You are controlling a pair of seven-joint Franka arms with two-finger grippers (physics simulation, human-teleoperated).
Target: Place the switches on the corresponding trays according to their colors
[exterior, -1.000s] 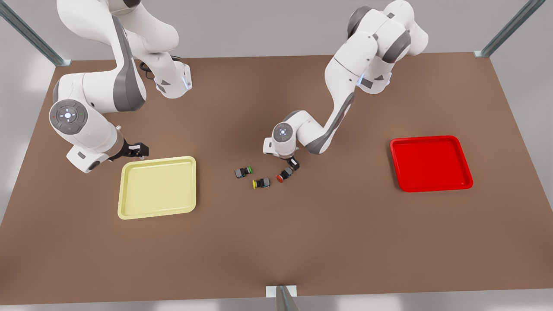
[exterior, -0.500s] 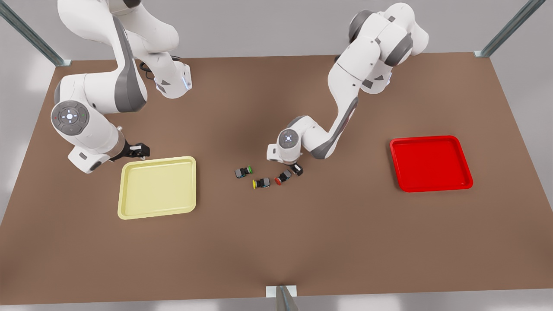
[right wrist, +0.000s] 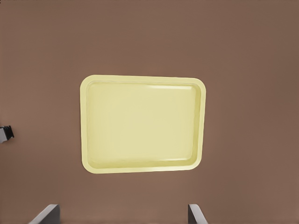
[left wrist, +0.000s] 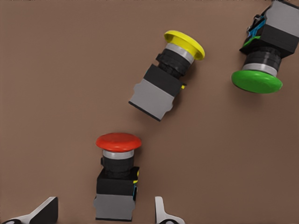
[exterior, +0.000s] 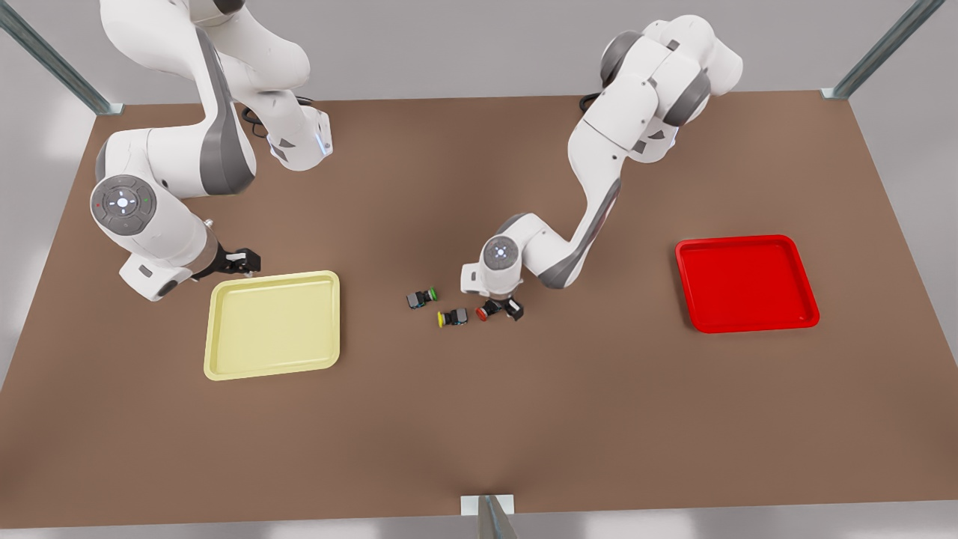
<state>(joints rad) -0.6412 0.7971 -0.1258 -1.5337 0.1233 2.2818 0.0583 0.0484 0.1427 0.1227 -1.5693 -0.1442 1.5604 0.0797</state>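
Now, item by item. Left end effector (exterior: 503, 308): in the front view it is sitting lower and further toward the front than a second ago, having swung from behind the red switch (exterior: 490, 309) to straddle it. In the left wrist view its fingers (left wrist: 161, 212) are standing apart on either side of the switch's grey base (left wrist: 115, 206), not yet clamping it. Judgement: the pick of the red switch is beginning, and closing looks like the next step.

Red switch: lying on its side on the brown surface (exterior: 479, 419), seemingly turned a little since a second ago.

Yellow switch (exterior: 453, 318): lying just beside the red one, unmoved. Green switch (exterior: 422, 297): lying near it, unmoved.

Red tray (exterior: 746, 283): sitting well apart at the front view's right, holding nothing.

Right end effector (exterior: 241, 262): waiting by the far corner of the yellow tray (exterior: 272, 324), fingers apart, looking down on that tray (right wrist: 142, 123).
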